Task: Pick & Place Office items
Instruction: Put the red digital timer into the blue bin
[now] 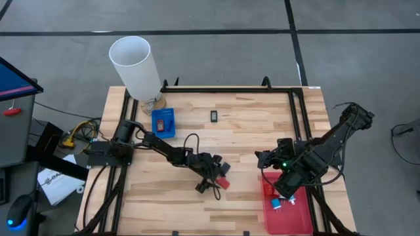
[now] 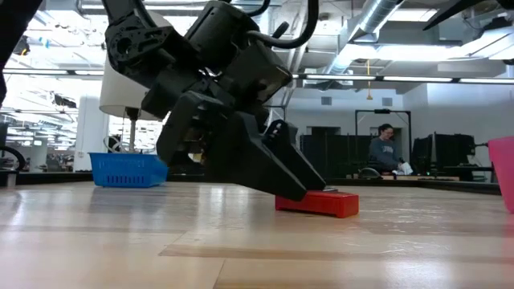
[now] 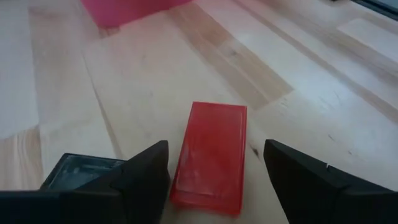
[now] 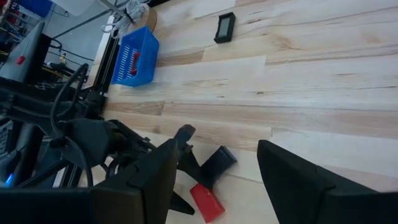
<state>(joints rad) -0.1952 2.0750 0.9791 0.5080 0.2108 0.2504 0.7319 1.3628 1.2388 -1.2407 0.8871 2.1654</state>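
Note:
A small flat red block (image 3: 210,155) lies on the wooden table near its middle, also visible in the high view (image 1: 224,184) and the low view (image 2: 323,203). My left gripper (image 3: 216,146) is open and tipped down over it (image 1: 213,178), with one finger along each long side. My right gripper (image 4: 217,149) is open and empty, and hovers at the table's right (image 1: 266,159) by the far end of the red tray (image 1: 299,220). Light blue and white pieces (image 1: 276,203) lie in that tray. A small black piece (image 1: 214,116) rests flat near the far edge. My left gripper has its fingers (image 3: 146,177) slanting down from the table's left and lying along the red block's long sides (image 3: 180,168). The block rests flat on the table. Whether a finger touches it I cannot tell.
The square blue bin (image 1: 155,126), with a red piece inside, sits at the far left beside a tall white cylinder (image 1: 134,64). A dark frame rail (image 1: 296,111) runs along the right and far edges. A dark flat thing (image 3: 81,169) shows beside one left finger. A person sits far behind the table (image 2: 385,148).

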